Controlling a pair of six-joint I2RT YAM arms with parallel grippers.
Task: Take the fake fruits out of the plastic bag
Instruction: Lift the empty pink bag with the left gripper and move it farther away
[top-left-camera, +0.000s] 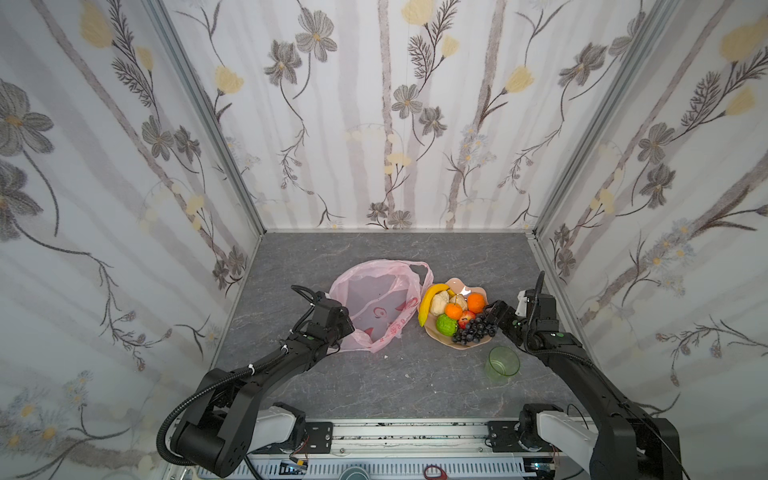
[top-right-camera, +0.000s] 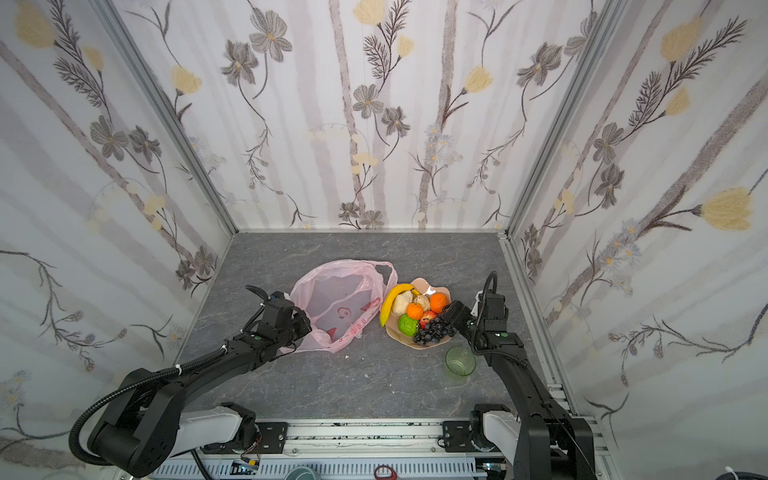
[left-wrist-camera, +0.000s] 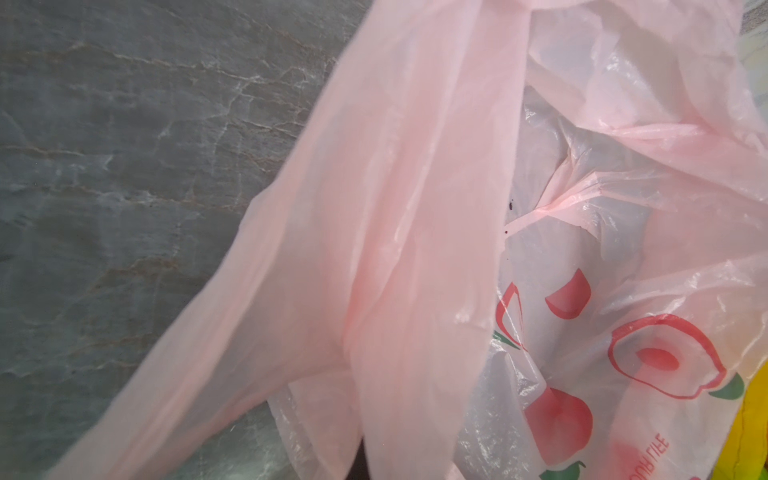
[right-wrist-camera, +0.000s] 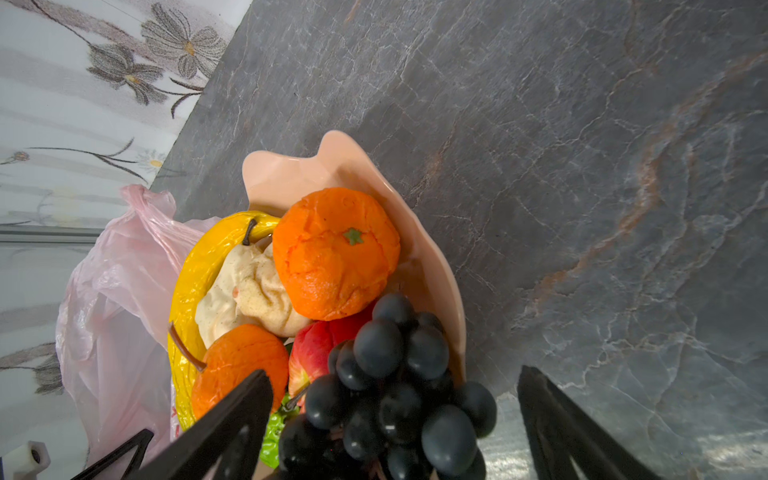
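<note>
Bag: centre of frame in both top views, mouth open, handle clamped in clenched left gripper. Fruits: heaped on plate, just right of bag. Right gripper: released, jaws astride grapes. Cup: lower right, apart.

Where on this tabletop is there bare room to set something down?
Free: the back strip of the table behind the plastic bag and plate; the front middle, between bag, green cup and rail. Crowded: bag close beside plate, right gripper at the grape bunch, cup close by.
</note>
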